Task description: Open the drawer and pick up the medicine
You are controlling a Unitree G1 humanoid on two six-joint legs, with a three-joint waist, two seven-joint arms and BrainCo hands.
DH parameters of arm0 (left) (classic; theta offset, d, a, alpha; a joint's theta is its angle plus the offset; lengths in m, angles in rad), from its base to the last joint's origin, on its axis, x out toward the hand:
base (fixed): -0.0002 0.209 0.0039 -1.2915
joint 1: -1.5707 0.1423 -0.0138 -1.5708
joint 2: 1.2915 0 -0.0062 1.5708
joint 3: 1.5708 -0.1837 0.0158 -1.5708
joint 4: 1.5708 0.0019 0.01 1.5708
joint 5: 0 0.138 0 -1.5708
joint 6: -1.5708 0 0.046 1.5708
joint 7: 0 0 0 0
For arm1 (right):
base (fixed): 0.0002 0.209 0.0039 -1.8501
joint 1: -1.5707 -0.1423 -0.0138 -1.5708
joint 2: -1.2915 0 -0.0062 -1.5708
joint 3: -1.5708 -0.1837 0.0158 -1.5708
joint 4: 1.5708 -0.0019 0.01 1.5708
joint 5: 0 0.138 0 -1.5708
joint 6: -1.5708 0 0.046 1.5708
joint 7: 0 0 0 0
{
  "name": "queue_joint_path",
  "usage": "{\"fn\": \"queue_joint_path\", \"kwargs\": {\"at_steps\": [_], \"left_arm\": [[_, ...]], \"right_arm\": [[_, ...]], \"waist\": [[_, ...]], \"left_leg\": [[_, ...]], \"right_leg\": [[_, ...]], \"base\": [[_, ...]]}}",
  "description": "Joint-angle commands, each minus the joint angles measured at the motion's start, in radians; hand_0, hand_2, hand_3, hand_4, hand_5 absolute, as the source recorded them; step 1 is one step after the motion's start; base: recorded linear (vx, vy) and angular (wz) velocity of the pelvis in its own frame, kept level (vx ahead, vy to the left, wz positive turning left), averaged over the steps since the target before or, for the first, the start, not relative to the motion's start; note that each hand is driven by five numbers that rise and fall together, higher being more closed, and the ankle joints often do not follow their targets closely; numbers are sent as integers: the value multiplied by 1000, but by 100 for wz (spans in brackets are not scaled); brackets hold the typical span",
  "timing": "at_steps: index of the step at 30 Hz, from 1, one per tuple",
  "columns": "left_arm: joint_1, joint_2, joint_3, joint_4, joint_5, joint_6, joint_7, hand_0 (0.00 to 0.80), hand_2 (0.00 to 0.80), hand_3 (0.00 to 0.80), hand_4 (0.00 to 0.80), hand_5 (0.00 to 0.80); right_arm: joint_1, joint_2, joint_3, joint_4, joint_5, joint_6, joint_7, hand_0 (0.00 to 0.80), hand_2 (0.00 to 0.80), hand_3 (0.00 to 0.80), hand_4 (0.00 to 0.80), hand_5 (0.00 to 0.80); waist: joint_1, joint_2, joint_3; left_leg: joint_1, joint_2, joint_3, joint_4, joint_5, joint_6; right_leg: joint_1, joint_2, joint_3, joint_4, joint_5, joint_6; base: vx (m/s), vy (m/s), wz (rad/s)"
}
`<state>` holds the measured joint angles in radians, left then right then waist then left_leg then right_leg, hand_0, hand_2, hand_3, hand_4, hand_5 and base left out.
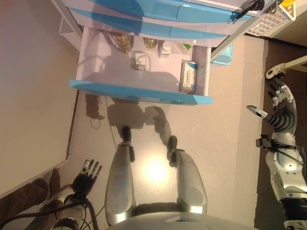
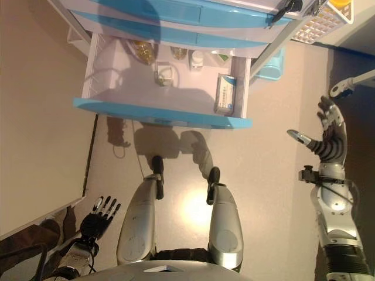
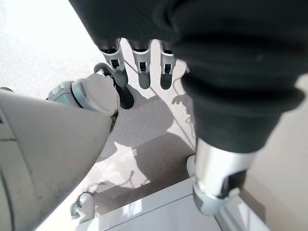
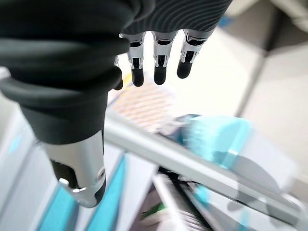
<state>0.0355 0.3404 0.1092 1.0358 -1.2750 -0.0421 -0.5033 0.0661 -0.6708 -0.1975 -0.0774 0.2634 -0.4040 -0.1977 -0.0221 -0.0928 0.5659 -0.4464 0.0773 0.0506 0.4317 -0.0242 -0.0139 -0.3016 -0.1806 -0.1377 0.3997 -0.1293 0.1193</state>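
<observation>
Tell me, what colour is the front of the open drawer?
Light blue; the drawer front shows best in the left eye view.

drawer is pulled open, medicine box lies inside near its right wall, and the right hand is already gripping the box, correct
Not quite. The drawer is open and the medicine box lies by its right wall, but the right hand is open and empty, well off to the drawer's right, as the right eye view shows.

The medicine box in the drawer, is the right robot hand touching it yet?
Apart. In the left eye view the right robot hand hangs open, off to the side, with bare floor between it and the medicine box in the open drawer.
</observation>
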Motion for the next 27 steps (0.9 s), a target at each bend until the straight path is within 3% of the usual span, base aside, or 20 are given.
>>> {"fn": "queue_joint_path", "kwargs": {"at_steps": [1, 9, 18, 27], "left_arm": [[93, 11, 23, 0, 22, 1, -23, 0, 0, 0, 0, 0], [95, 41, -9, 0, 72, -1, 14, 0, 0, 0, 0, 0], [90, 92, -26, -6, 133, -22, 73, 0, 0, 0, 0, 0], [90, 114, -30, -19, 160, -15, 121, 0, 0, 0, 0, 0]], "right_arm": [[-53, -93, -65, -108, -59, 53, -33, 0, 0, 0, 0, 0], [-269, -317, -31, -211, -91, 273, 20, 0, 0, 0, 0, 0], [-517, -451, 114, -204, -102, 364, 85, 0, 0, 0, 0, 0], [-719, -474, 300, -197, -180, 425, 153, 0, 0, 0, 0, 0]], "waist": [[22, -2, -57], [76, -19, -56], [135, -40, -64], [183, -43, -71]], "left_leg": [[146, -45, 61, -124, -93, 85], [171, -52, 47, -140, -102, 92], [192, -60, 27, -165, -96, 96], [195, -67, 9, -181, -83, 96]], "right_leg": [[-77, 2, -24, 100, 192, 41], [-21, -3, -35, 52, 217, 48], [27, -5, -56, 10, 232, 50], [45, -20, -80, -4, 250, 50]], "base": [[35, -6, 6], [25, -43, 6], [27, -46, 11], [19, -7, 12]]}}
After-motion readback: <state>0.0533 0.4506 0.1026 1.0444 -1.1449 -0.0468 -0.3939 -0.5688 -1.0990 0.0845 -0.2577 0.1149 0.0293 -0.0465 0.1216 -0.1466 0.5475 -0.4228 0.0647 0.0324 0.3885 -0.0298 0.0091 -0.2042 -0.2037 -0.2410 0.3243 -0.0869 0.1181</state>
